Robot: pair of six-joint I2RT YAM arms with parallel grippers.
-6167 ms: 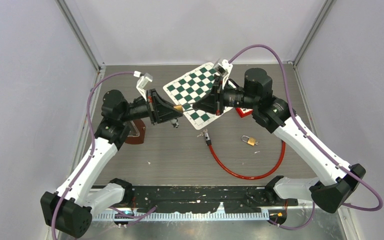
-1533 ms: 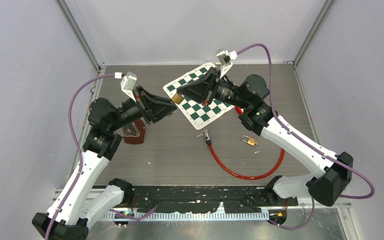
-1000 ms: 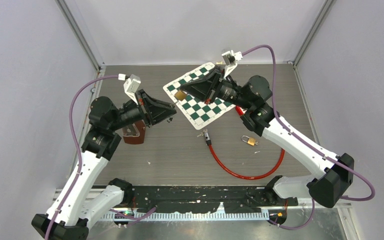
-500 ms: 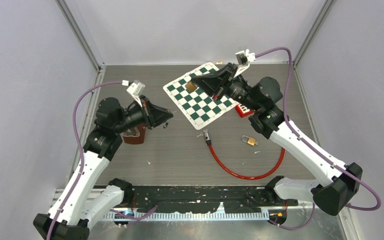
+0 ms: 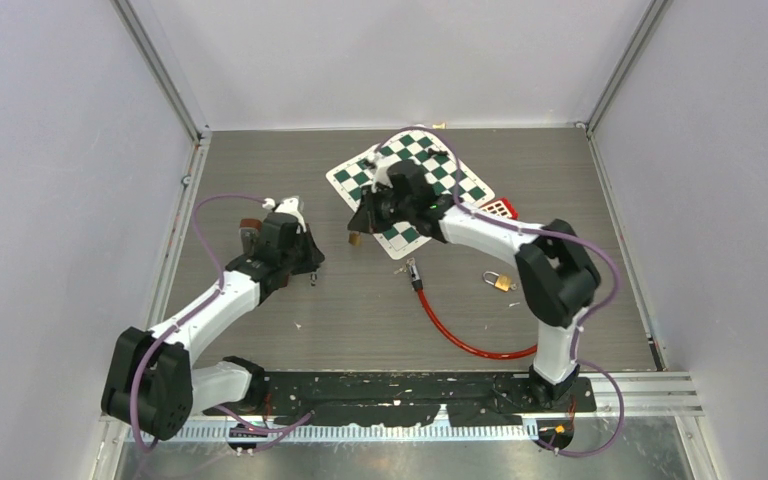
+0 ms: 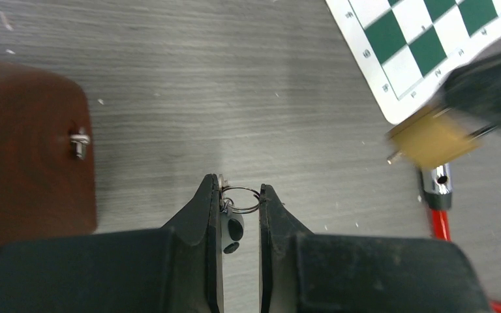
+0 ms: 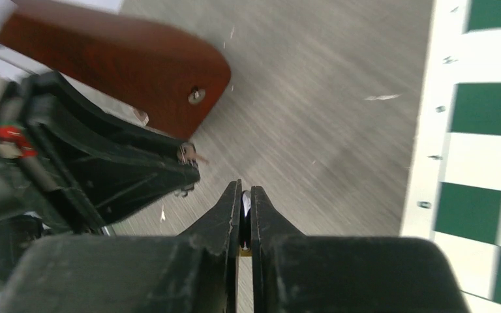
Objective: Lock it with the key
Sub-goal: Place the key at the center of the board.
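left claw (image 6: 238,195) is pinching the key (image 6: 233,229) by its dark head, jaws nearly together; key ring (image 6: 241,189) is poking out past the tips; claw is pointing down at bare worktop (image 5: 360,310), low over it, just right of a brown wooden block (image 6: 32,143) with a screw (image 6: 79,143) in its face

right claw (image 7: 244,195) is clamping the brass padlock (image 6: 432,139), jaws almost touching; padlock is blurred in the left wrist view, keyhole side not readable; it is hanging just off the near-left corner of the chequered mat (image 5: 460,180), left of the metal end (image 5: 413,270) of the red cable (image 5: 465,345); padlock and key are sitting near each other but apart, the two claws facing across a strip of bare surface

further out: cable is looping across the worktop towards the right arm's base; a small padlock (image 5: 500,282) is lying inside that loop, shackle to the left; a small red-and-white item (image 5: 501,208) is sitting at the mat's right corner, can't tell what it is

surface is showing as grey wood-grain with a few pale flecks; black strip (image 5: 400,395) is running along the near edge under the arm bases; plain pale walls (image 5: 380,60) are closing in three sides, with metal frame posts (image 5: 160,70) rising at the back corners
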